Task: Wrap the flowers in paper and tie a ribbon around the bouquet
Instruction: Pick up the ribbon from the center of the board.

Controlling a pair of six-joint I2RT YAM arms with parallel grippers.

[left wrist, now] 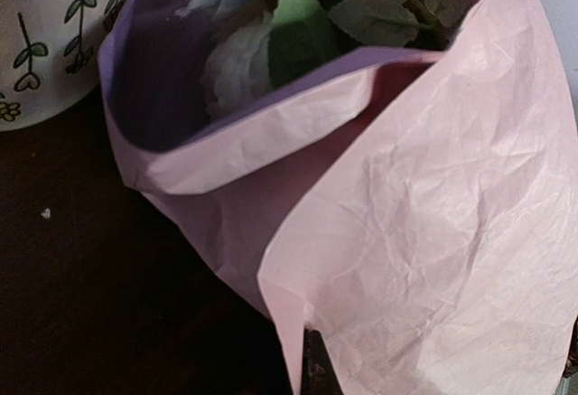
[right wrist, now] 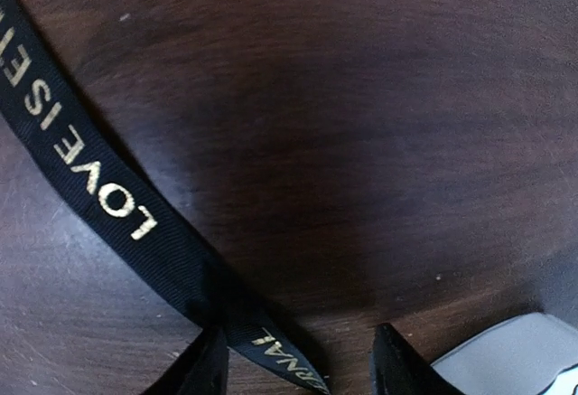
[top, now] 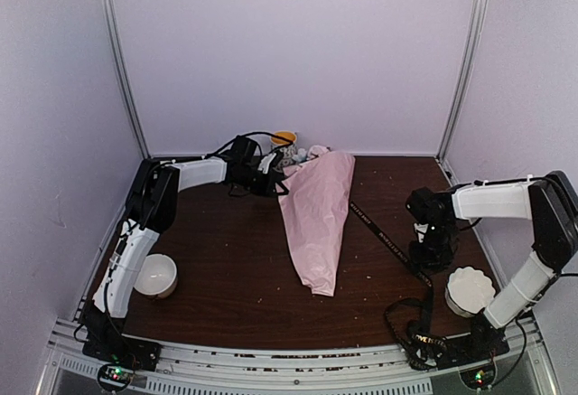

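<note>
The bouquet [top: 316, 219] lies on the dark table as a pink paper cone, wide end at the back, point toward the front. Pale flowers [left wrist: 271, 42] with green leaves show in its mouth, inside the paper [left wrist: 433, 232], which is pink outside and lilac inside. My left gripper [top: 274, 176] is at the cone's wide end, shut on the paper's edge [left wrist: 312, 359]; one dark finger [left wrist: 341, 372] shows under it. The black ribbon [top: 388, 241] with gold lettering runs diagonally right of the cone. My right gripper [right wrist: 298, 372] stands open just over it, with the ribbon [right wrist: 99, 187] passing beside the left finger [right wrist: 203, 368].
A white mug [left wrist: 45, 33] with printed leaves stands at the back beside the bouquet's mouth. One white bowl [top: 158, 276] sits front left, another [top: 470, 291] front right by the right arm. The ribbon's end trails to the front edge [top: 417, 336].
</note>
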